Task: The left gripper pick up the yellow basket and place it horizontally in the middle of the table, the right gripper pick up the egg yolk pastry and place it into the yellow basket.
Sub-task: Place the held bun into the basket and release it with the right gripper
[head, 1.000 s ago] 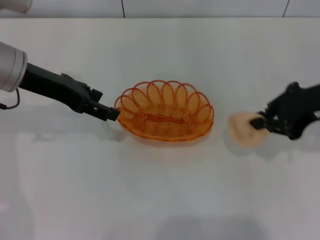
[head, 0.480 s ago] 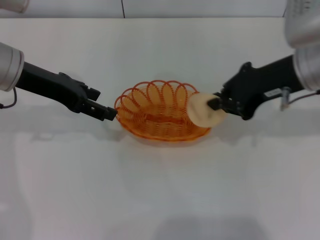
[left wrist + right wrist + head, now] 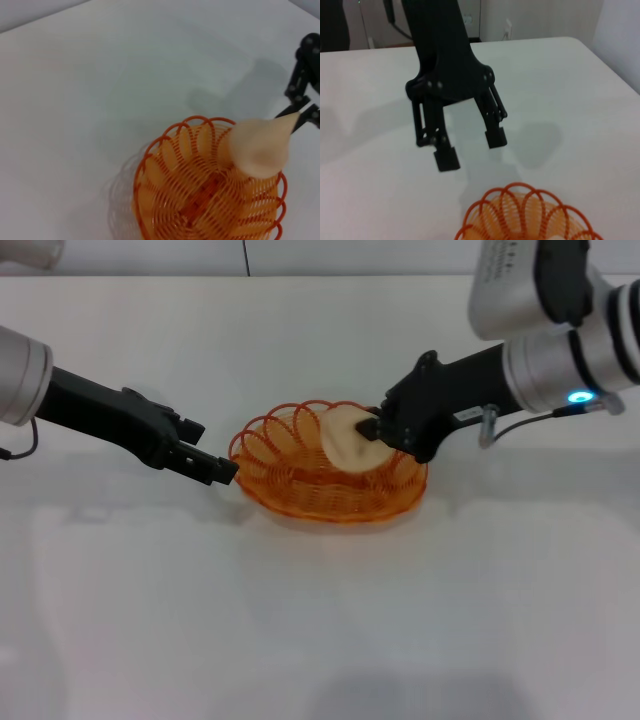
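The yellow basket [image 3: 300,490] lies horizontally in the middle of the white table [image 3: 320,630]. My left gripper [image 3: 215,468] is open just off the basket's left rim, not holding it; in the right wrist view the left gripper [image 3: 470,149] shows its fingers apart, short of the basket's rim [image 3: 525,212]. My right gripper [image 3: 368,430] is shut on the egg yolk pastry [image 3: 343,438] and holds it tilted over the basket's right half. The left wrist view shows the pastry [image 3: 257,147] above the basket [image 3: 200,200], with the right gripper [image 3: 305,107] behind it.
The table's far edge meets a grey wall [image 3: 300,255] at the back. A thin cable [image 3: 520,422] hangs off the right arm.
My right gripper has carried the pastry left, from the table right of the basket to above the basket's right half. The left gripper has stayed by the left rim.
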Action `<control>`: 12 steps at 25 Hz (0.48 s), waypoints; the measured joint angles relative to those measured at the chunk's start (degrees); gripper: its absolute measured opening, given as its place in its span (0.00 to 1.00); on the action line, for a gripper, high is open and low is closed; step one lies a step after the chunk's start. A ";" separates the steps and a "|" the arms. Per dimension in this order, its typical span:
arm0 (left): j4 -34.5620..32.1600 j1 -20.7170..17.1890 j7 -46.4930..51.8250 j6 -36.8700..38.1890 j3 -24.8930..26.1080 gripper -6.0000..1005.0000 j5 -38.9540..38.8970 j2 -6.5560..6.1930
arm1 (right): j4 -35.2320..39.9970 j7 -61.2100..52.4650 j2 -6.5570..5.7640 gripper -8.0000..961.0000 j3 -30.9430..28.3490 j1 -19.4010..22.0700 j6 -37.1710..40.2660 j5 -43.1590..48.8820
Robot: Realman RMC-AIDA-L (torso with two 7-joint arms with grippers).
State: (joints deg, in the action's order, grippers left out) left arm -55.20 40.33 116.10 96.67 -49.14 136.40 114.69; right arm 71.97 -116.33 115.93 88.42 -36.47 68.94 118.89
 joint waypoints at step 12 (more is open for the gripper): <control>0.00 -0.23 0.00 -0.25 -0.07 0.87 0.00 0.26 | -2.91 0.51 -0.01 0.04 4.73 -0.67 -7.21 -1.30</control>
State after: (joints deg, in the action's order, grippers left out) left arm -55.20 40.10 116.10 96.42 -49.21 136.41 114.95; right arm 69.06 -115.82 115.92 93.15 -37.15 61.73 117.59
